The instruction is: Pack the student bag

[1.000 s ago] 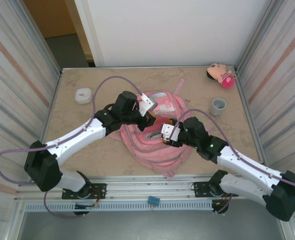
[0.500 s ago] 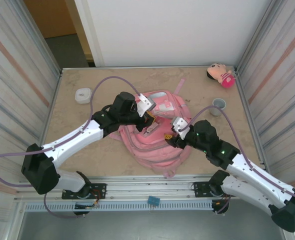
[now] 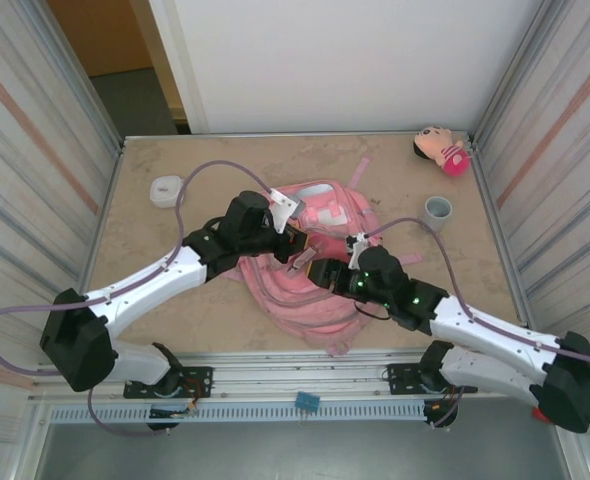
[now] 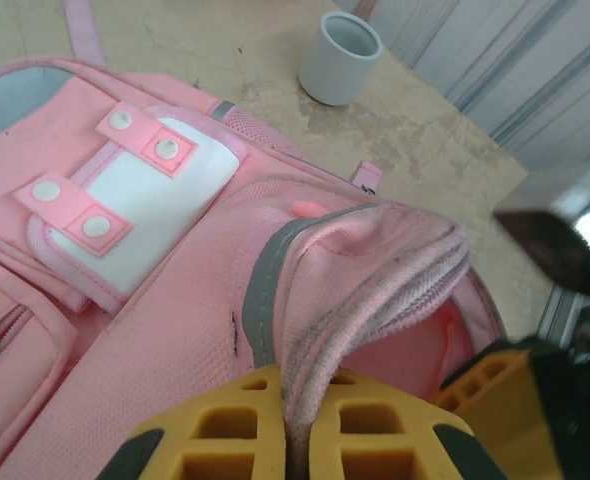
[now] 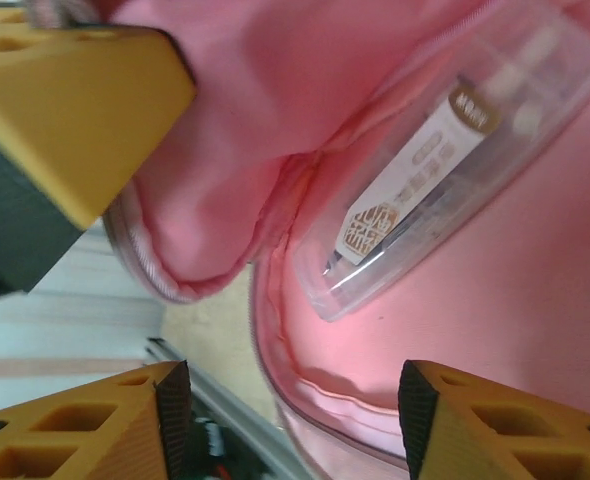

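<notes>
The pink student bag (image 3: 325, 215) lies mid-table, its white patch (image 4: 165, 190) facing up. My left gripper (image 3: 297, 252) is shut on the bag's zip-edged flap (image 4: 375, 270) and holds it lifted. The yellow left fingers (image 4: 225, 430) pinch the fabric between them. My right gripper (image 3: 327, 272) sits at the bag's mouth, open, with nothing between its fingers (image 5: 85, 420). Inside the bag lies a clear plastic case (image 5: 445, 160) with a brown-and-white label, resting on the pink lining (image 5: 495, 320). The lifted flap (image 5: 235, 130) hangs over the opening.
A grey cup (image 3: 436, 211) stands right of the bag, seen too at the top (image 4: 339, 57). A pink plush doll (image 3: 441, 149) lies at the back right corner. A small white round container (image 3: 166, 189) sits at the left. Metal walls enclose the table.
My right gripper has moved left into the bag's opening. The left gripper keeps the flap raised, shifted slightly.
</notes>
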Available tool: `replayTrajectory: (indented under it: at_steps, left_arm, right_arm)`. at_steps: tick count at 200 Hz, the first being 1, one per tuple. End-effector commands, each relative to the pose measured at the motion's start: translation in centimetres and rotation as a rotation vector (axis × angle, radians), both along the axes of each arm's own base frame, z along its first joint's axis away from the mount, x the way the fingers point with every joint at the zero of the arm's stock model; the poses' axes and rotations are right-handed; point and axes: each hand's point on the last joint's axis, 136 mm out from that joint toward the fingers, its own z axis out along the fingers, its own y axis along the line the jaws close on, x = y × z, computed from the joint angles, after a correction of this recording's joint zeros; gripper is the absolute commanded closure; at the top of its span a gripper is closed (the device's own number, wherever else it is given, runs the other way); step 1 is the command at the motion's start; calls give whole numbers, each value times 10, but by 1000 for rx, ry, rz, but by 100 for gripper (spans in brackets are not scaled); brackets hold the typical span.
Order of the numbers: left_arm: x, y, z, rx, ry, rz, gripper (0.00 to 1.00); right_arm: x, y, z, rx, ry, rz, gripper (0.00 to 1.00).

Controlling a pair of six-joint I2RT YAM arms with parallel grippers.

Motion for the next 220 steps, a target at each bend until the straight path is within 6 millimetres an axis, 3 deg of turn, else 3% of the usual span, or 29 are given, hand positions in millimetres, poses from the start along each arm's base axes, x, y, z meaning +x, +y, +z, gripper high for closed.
replayTrajectory:
  at_steps: [1, 21, 66, 99, 138, 173, 202, 220]
  left_arm:
    - [17, -4, 60, -199, -78, 122, 100]
    - [13, -13, 66, -218, -81, 109, 100]
    - [7, -24, 73, -266, -62, 77, 100]
    - [-2, -33, 76, -301, -43, 17, 100]
    - [-6, -39, 78, -324, -30, -3, 100]
    - [1, -32, 66, -259, -52, 39, 99]
    - [10, -12, 43, -125, -103, 117, 94]
    - [12, -5, 30, -85, -110, 133, 83]
  right_arm:
    - [6, 18, 0, 110, 169, -101, 44]
    - [10, 23, -13, 87, 227, -143, 48]
    - [18, 13, -39, 67, 265, -267, 60]
    - [35, 14, -27, 97, 183, -291, 71]
    - [62, 12, -12, 113, 108, -324, 76]
    - [65, 11, 0, 119, 74, -291, 74]
    - [45, -6, 4, 46, 56, -240, 63]
    - [28, -14, 17, 42, -17, -163, 53]
